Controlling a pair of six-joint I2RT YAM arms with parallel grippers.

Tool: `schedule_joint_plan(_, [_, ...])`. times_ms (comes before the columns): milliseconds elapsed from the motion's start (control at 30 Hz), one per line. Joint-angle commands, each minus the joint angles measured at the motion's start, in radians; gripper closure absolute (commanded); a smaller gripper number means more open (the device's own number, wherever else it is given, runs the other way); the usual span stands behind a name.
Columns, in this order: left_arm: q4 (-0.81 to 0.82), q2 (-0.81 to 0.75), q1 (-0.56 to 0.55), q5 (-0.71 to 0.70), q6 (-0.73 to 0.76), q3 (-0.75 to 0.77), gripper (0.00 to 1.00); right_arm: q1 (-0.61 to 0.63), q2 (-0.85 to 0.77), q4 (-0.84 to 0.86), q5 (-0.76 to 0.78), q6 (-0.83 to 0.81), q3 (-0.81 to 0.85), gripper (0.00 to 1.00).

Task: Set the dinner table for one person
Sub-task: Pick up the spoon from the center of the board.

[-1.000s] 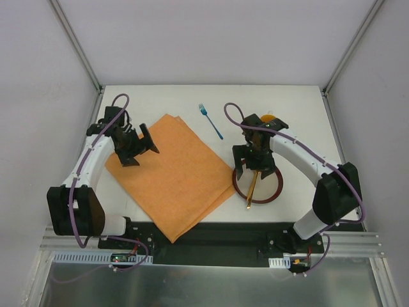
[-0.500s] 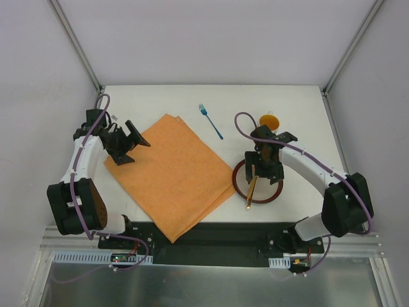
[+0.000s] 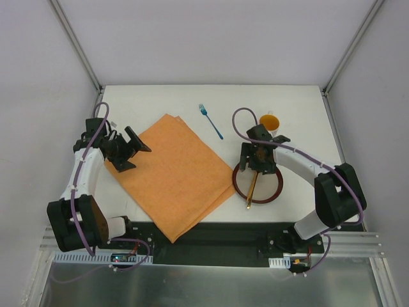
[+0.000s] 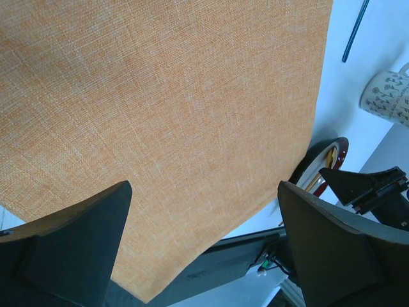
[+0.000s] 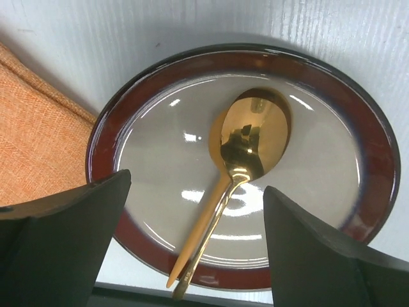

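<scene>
The white dinner table [image 3: 160, 102] holds an orange placemat [image 3: 172, 173], a blue fork [image 3: 211, 121], a mug [image 3: 270, 121] with an orange inside, and a red-rimmed plate [image 3: 275, 192]. A gold spoon [image 3: 252, 190] lies on the plate with its handle over the near rim. My left gripper [image 3: 131, 152] is open and empty over the placemat's left edge; its wrist view shows the placemat [image 4: 160, 96] between the jaws [image 4: 204, 243]. My right gripper [image 3: 258, 167] is open and empty above the plate's far part. Its wrist view shows the spoon [image 5: 249, 137] on the plate [image 5: 108, 134], between the jaws [image 5: 198, 243].
Grey frame posts stand at the table's far corners [image 3: 96, 86]. The placemat's right corner [image 5: 32, 134] lies close to the plate's left rim. The fork [image 4: 355, 29] and the mug [image 4: 388, 96] lie at the back of the table, beyond the plate.
My left gripper has drawn back to the left, toward the placemat's edge. My right gripper has shifted over the plate's far part, and the mug now shows fully behind it.
</scene>
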Motion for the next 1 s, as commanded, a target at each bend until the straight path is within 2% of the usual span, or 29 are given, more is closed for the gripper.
schedule_joint_plan(0, [-0.002, -0.081, -0.001, -0.024, -0.021, -0.047, 0.01, 0.001, 0.0, 0.091, -0.004, 0.019, -0.049, 0.12])
schedule_joint_plan(300, [-0.004, -0.097, -0.003, -0.03, -0.051, -0.025, 0.01, 0.002, -0.058, 0.126, -0.007, 0.0, -0.144, 0.23])
schedule_joint_plan(333, [-0.004, -0.098, -0.003, -0.03, -0.054, -0.017, 0.01, 0.002, -0.058, 0.127, -0.005, -0.006, -0.149, 0.34])
schedule_joint_plan(400, [-0.002, -0.098, -0.01, -0.037, -0.06, -0.013, 0.01, 0.002, -0.049, 0.128, -0.001, -0.012, -0.149, 0.49])
schedule_joint_plan(433, [-0.004, -0.1, -0.013, -0.039, -0.062, -0.01, 0.01, 0.001, -0.04, 0.127, 0.001, -0.015, -0.146, 0.64])
schedule_joint_plan(500, [-0.004, -0.1, -0.021, -0.042, -0.07, -0.01, 0.01, 0.002, -0.029, 0.127, -0.002, -0.024, -0.143, 0.74])
schedule_joint_plan(533, [-0.005, -0.101, -0.022, -0.045, -0.071, -0.011, 0.01, 0.001, -0.023, 0.127, -0.002, -0.026, -0.139, 0.84])
schedule_joint_plan(633, [-0.004, -0.104, -0.03, -0.054, -0.079, -0.017, 0.01, 0.001, -0.017, 0.129, -0.005, -0.03, -0.136, 0.99])
schedule_joint_plan(967, [-0.001, -0.087, -0.075, -0.091, -0.105, -0.034, 0.01, 0.002, -0.067, 0.04, -0.007, -0.057, -0.04, 0.99])
